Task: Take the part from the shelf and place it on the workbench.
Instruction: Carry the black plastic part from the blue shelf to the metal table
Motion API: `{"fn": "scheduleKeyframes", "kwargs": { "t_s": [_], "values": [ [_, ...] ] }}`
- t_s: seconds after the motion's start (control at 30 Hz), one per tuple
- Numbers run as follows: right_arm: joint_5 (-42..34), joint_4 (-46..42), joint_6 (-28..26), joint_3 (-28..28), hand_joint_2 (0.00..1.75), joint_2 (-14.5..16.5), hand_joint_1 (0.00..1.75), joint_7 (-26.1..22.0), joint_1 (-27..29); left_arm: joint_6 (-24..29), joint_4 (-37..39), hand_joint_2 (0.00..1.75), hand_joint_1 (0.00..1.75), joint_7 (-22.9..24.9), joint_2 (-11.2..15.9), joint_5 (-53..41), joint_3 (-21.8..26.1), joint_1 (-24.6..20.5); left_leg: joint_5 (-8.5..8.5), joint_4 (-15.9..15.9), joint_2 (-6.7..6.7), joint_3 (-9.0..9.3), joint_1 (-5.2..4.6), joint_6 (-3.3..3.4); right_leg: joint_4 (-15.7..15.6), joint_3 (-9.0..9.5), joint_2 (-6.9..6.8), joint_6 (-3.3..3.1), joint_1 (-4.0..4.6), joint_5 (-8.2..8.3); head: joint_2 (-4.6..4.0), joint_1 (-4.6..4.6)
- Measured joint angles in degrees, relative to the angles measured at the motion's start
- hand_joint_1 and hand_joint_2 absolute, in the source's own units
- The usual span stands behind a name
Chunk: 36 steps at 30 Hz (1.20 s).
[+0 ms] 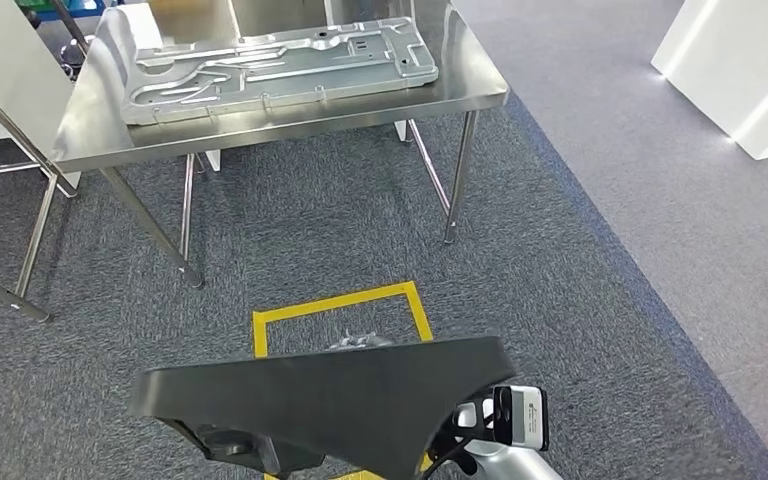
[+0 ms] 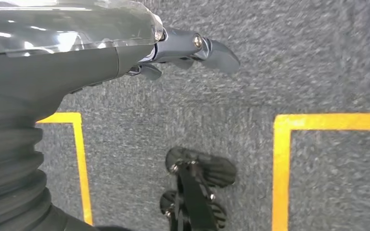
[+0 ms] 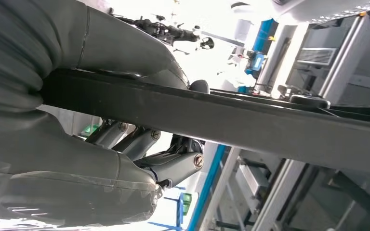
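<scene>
A flat black part point(image 1: 320, 400) with a tapering outline is carried low in front of me, above the carpet. My right hand point(image 3: 125, 159) grips its edge point(image 3: 250, 125), thumb on one face and fingers point(image 3: 173, 163) on the other. In the head view the part hides that hand, and its wrist point(image 1: 508, 428) sticks out past the part's right corner. My left hand point(image 2: 183, 48) hangs over the carpet with its fingers stretched out and nothing in them. The steel workbench point(image 1: 260, 128) stands ahead, some way off.
A large silver stamped panel point(image 1: 280, 65) covers most of the workbench top. A yellow taped square point(image 1: 340, 305) marks the carpet between me and the bench. Metal frame legs point(image 1: 20, 260) stand at the left, and a white block point(image 1: 750, 70) at the far right.
</scene>
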Motion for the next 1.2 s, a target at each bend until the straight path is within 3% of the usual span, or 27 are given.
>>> {"fn": "scheduleKeyframes", "kwargs": {
  "t_s": [0.07,0.1,0.13,0.2,0.27,0.33,0.43,0.5,0.57,0.6,0.63,0.67,0.73,0.8,0.9,0.97,1.0,1.07,1.1,1.13,1.17,1.2],
  "values": [
    [0.0,0.0,0.0,0.0,1.75,0.1,1.75,0.0,0.1,0.0,0.0,1.75,0.0,0.0,0.0,0.0,0.0,0.1,-2.39,7.5,0.19,-4.41,0.13,-0.5,0.0,0.48,-0.13,-0.17,0.03,-0.54,0.0,-0.01],
    [0.0,0.1,0.0,0.0,1.75,0.1,1.75,0.0,0.2,0.0,0.0,1.75,0.0,0.0,0.0,0.0,0.0,0.2,-2.29,9.4,0.26,-5.82,0.19,-0.66,0.0,0.8,-0.15,-0.14,0.04,-0.85,0.0,-0.01],
    [0.0,0.1,0.0,0.0,1.75,0.1,1.75,0.0,0.2,0.0,0.0,1.75,0.0,0.0,0.0,0.0,0.0,0.2,-0.92,8.8,0.35,-6.04,0.26,-0.74,0.1,1.24,-0.16,-0.05,0.04,-1.21,0.0,-0.01],
    [0.0,0.1,0.0,0.0,1.75,0.1,1.75,0.0,0.2,0.0,0.0,1.75,0.0,0.0,0.0,0.0,0.0,0.3,3.91,1.8,0.71,-3.44,0.36,-0.62,0.1,2.45,-0.22,0.24,0.01,-2.13,0.0,-0.01],
    [0.0,0.1,0.0,0.0,1.75,0.1,1.75,0.0,0.2,0.0,0.0,1.75,0.0,-0.1,0.0,0.0,0.0,0.2,6.37,-4.5,1.11,-0.55,0.06,-0.06,0.1,3.18,-0.3,0.8,0.2,-2.98,0.0,0.0],
    [-0.1,0.1,0.0,0.0,1.75,0.1,1.75,0.0,0.1,0.0,0.0,1.75,0.0,-0.3,0.0,0.0,0.0,0.1,5.79,-5.9,1.17,0.1,-0.28,0.72,0.0,3.23,-0.38,1.44,0.39,-3.42,0.0,0.01],
    [-0.2,-0.1,0.2,0.0,1.75,0.2,1.75,0.0,0.0,0.1,0.0,1.75,0.0,-0.5,0.0,0.0,0.1,0.3,5.14,-6.4,0.83,0.66,0.04,1.86,0.9,3.26,-0.41,2.41,0.34,-4.47,0.0,0.01],
    [-0.3,-0.1,0.4,0.0,1.75,0.2,1.75,0.0,-0.1,0.2,0.0,1.75,0.0,-0.6,0.0,0.0,0.1,0.2,4.75,-6.8,0.74,1.33,0.19,2.5,6.5,0.37,-0.16,2.75,0.24,-6.8,0.0,0.02],
    [-0.4,-0.1,0.6,0.0,1.75,0.2,1.75,0.0,-0.1,0.3,0.0,1.75,0.0,-0.7,-0.1,0.0,0.2,0.1,4.2,-6.8,0.63,1.78,0.13,2.84,14.7,-5.09,-0.03,2.84,0.24,-9.18,0.0,0.01],
    [-0.4,0.0,0.6,0.0,1.75,0.1,1.75,0.0,0.0,0.4,0.0,1.75,0.0,-0.7,-0.1,0.0,0.2,0.1,3.88,-6.7,0.55,2.09,0.11,2.87,17.1,-7.21,0.0,2.85,0.24,-9.07,0.0,0.01],
    [-0.5,0.0,0.7,0.0,1.75,0.1,1.75,0.0,0.0,0.4,0.0,1.75,0.0,-0.6,-0.1,0.0,0.2,0.2,3.52,-6.7,0.42,2.54,0.1,2.83,17.3,-8.3,0.0,2.81,0.24,-7.69,0.0,0.01],
    [-0.6,0.0,0.7,0.0,1.75,0.1,1.75,0.0,-0.1,0.4,0.0,1.75,0.0,-0.6,-0.1,0.0,0.2,0.2,3.12,-6.7,0.27,3.12,0.1,2.74,15.2,-8.14,0.01,2.7,0.24,-5.15,0.0,0.01],
    [-0.8,0.1,0.7,0.0,1.75,0.1,1.75,0.0,-0.3,0.5,0.0,1.75,0.0,-0.6,-0.2,0.0,0.2,0.1,2.21,-6.6,0.0,4.27,0.02,2.38,7.6,-5.8,0.09,2.29,0.32,0.24,0.0,0.01],
    [-1.1,0.1,0.6,0.0,1.75,0.1,1.75,0.0,-0.6,0.6,0.0,1.75,0.0,-0.6,-0.2,0.0,0.2,0.0,1.46,-6.5,-0.18,4.78,-0.14,1.77,2.8,-4.1,0.22,1.87,0.49,2.01,0.0,0.01],
    [-1.2,0.1,0.4,0.0,1.75,0.2,1.75,0.0,-0.8,0.6,0.0,1.75,0.0,-0.6,-0.3,0.0,0.2,0.0,0.81,-6.9,-0.19,5.26,-0.14,0.71,1.6,-3.42,0.35,1.07,0.5,1.29,0.0,0.0],
    [-1.3,0.1,0.4,0.0,1.75,0.3,1.75,0.0,-0.9,0.6,0.0,1.75,0.0,-0.7,-0.3,0.0,0.2,-0.1,-0.32,-4.8,0.06,4.73,-0.05,0.12,1.0,-2.28,0.29,0.37,0.23,0.89,0.0,-0.01],
    [-1.4,0.0,0.3,0.0,1.75,0.3,1.75,0.0,-0.9,0.6,0.0,1.75,0.0,-0.8,-0.3,0.0,0.2,-0.1,-1.43,-1.8,0.2,3.26,0.03,-0.12,0.8,-1.63,0.2,0.11,0.15,0.6,0.0,-0.01],
    [-1.5,0.1,0.2,0.0,1.75,0.3,1.75,0.0,-0.8,0.6,0.0,1.75,0.0,-0.8,-0.3,0.0,0.2,0.0,-3.69,6.2,0.39,-1.53,0.06,-0.54,0.7,-0.68,0.13,-0.18,0.22,-0.24,0.0,-0.01],
    [-1.5,0.1,0.2,0.0,1.75,0.3,1.75,0.0,-0.7,0.6,0.0,1.75,0.0,-0.8,-0.3,0.0,0.2,0.2,-3.83,8.9,0.42,-3.7,0.08,-0.65,0.7,-0.2,0.16,-0.21,0.26,-0.69,0.0,-0.01],
    [-1.6,0.1,0.2,0.0,1.75,0.3,1.75,0.0,-0.6,0.6,0.0,1.75,0.0,-0.8,-0.3,0.0,0.2,0.3,-2.76,9.5,0.44,-4.89,0.07,-0.66,0.7,0.39,0.2,-0.19,0.29,-1.19,0.0,-0.01],
    [-1.6,0.1,0.3,0.0,1.75,0.3,1.75,0.0,-0.5,0.6,0.0,1.75,0.0,-0.8,-0.3,0.0,0.2,0.4,-0.66,8.0,0.46,-5.03,0.06,-0.56,0.7,1.11,0.24,-0.14,0.32,-1.73,0.0,-0.01],
    [-1.6,0.1,0.4,0.0,1.75,0.3,1.75,0.0,-0.5,0.6,0.0,1.75,0.0,-0.8,-0.3,0.0,0.2,0.4,2.27,4.5,0.49,-4.13,0.03,-0.35,0.7,1.94,0.25,-0.04,0.33,-2.35,0.0,-0.01]
  ]
}}
